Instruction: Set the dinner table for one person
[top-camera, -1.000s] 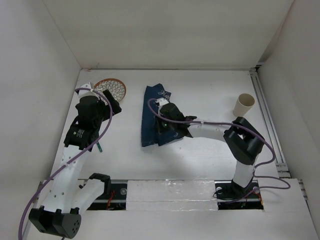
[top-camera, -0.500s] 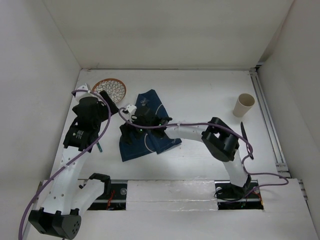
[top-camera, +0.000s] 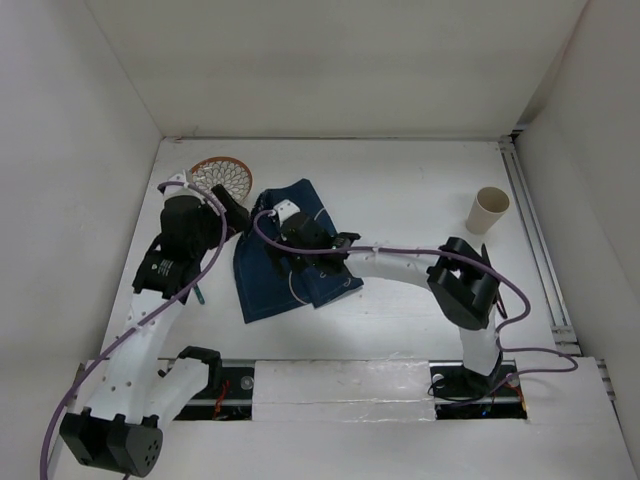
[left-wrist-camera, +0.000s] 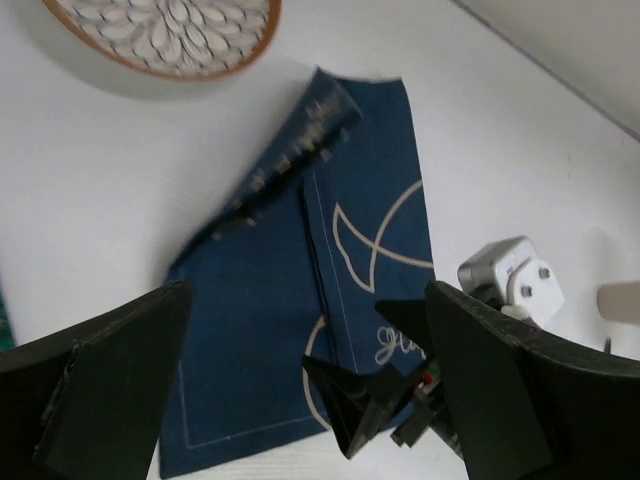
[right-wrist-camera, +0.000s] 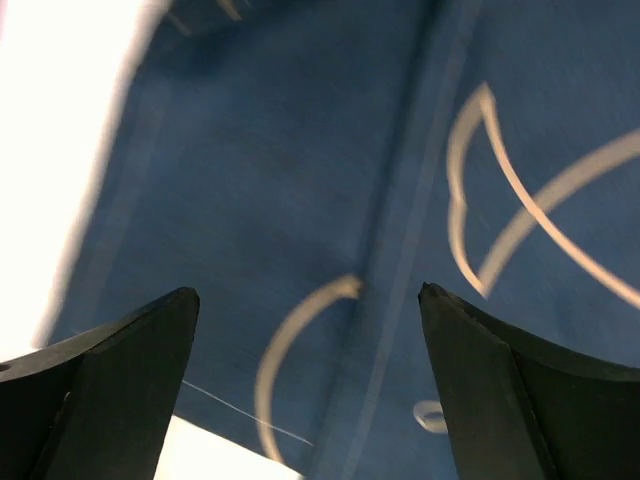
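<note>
The dinner table (top-camera: 410, 185) is a plain white top. A navy placemat (top-camera: 268, 285) with a white whale outline lies rumpled on it at centre left, one edge folded over (left-wrist-camera: 290, 165). My right gripper (top-camera: 292, 248) hovers open just above the cloth, and its wrist view shows mostly blue fabric (right-wrist-camera: 300, 200) between the spread fingers (right-wrist-camera: 100, 390). My left gripper (top-camera: 236, 214) is open too, beside the cloth's left edge, looking down on the placemat (left-wrist-camera: 250, 340). A patterned plate (top-camera: 222, 176) with an orange rim sits at the far left, and a beige cup (top-camera: 489, 209) stands at the right.
White walls close in the table at the back and both sides. A metal rail (top-camera: 535, 240) runs along the right edge. The right arm's link (top-camera: 400, 265) stretches across the middle of the table. The right gripper's fingers (left-wrist-camera: 375, 410) show in the left wrist view.
The right gripper dragged the placemat left and nearer, then opened and let it go. The cloth now lies more spread out. The left gripper shifted slightly toward it.
</note>
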